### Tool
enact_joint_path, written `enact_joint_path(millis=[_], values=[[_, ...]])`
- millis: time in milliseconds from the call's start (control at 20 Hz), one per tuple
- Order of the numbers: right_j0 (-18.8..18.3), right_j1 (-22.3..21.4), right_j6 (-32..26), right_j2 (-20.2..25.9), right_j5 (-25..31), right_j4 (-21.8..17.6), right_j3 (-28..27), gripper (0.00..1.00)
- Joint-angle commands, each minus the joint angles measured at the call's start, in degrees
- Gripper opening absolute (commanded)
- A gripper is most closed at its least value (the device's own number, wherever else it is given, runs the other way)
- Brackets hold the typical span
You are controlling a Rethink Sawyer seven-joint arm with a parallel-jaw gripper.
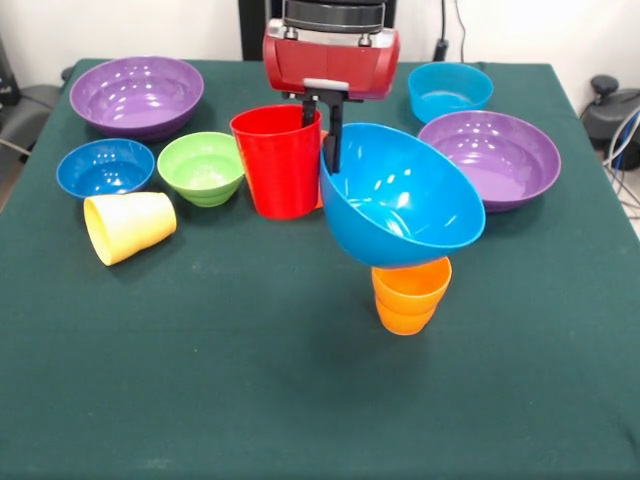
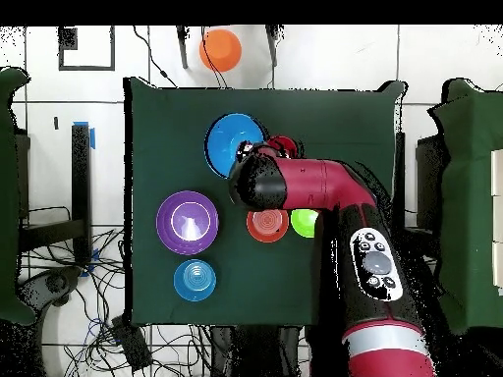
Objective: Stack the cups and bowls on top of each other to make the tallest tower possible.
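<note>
No readable text, labels, brand names, numbers or signs appear in either view, neither on the cups, the bowls, the arm nor the worktop.

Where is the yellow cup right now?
Front view: the yellow cup lies on its side at the table's left, just below the dark blue bowl and green bowl.

Front view close across green table (image 1: 200,400), overhead apparently higher, sharing it

Green cloth (image 1: 250,400) – blue bowl (image 1: 400,200), red cup (image 1: 278,160), orange cup (image 1: 410,295), yellow cup (image 1: 130,226).
</note>
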Motion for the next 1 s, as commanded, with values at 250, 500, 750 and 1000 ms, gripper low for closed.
enact_joint_path(millis=[250, 500, 750, 1000], values=[[-2.5, 0.9, 6.2, 7.4, -7.4, 2.9, 3.7, 0.00], [-6.8, 2.1, 5.8, 13.1, -10.5, 4.2, 6.1, 0.00], [-9.2, 2.4, 5.7, 16.4, -11.3, 5.2, 7.8, 0.00], [-11.8, 3.0, 6.0, 20.1, -13.1, 5.7, 9.5, 0.00]])
